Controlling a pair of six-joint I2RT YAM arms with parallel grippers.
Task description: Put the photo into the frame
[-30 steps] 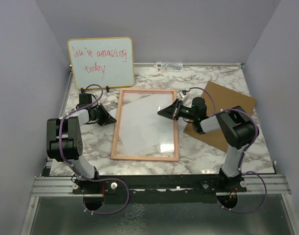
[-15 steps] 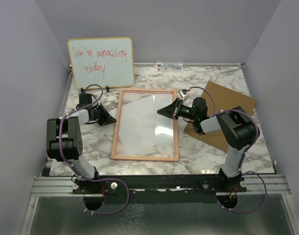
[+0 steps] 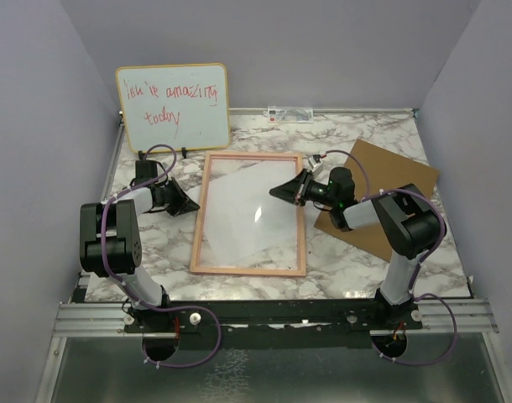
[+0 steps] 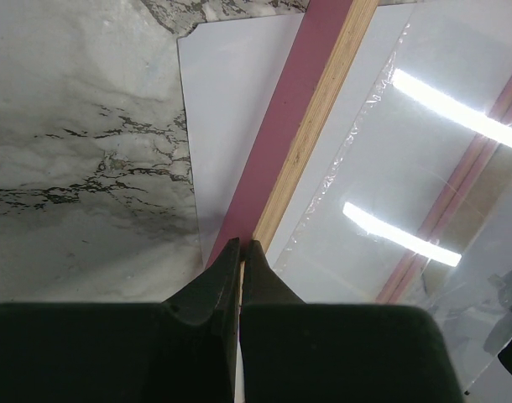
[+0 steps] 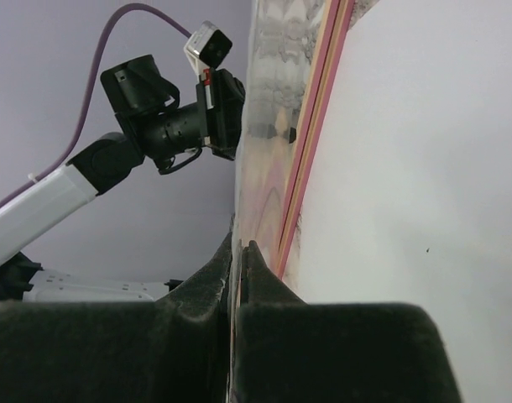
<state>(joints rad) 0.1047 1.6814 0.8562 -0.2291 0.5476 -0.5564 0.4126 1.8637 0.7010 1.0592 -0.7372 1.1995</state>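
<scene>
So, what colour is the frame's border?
The frame border is dusky pink with a light-wood inner edge; the left wrist view shows it best.

Frame (image 3: 248, 270) filled the table (image 3: 340, 264) centre; bare marble stayed open along the front. Whiteboard (image 3: 173, 106) blocked back left, brown board (image 3: 386, 180) covered the right side.
</scene>
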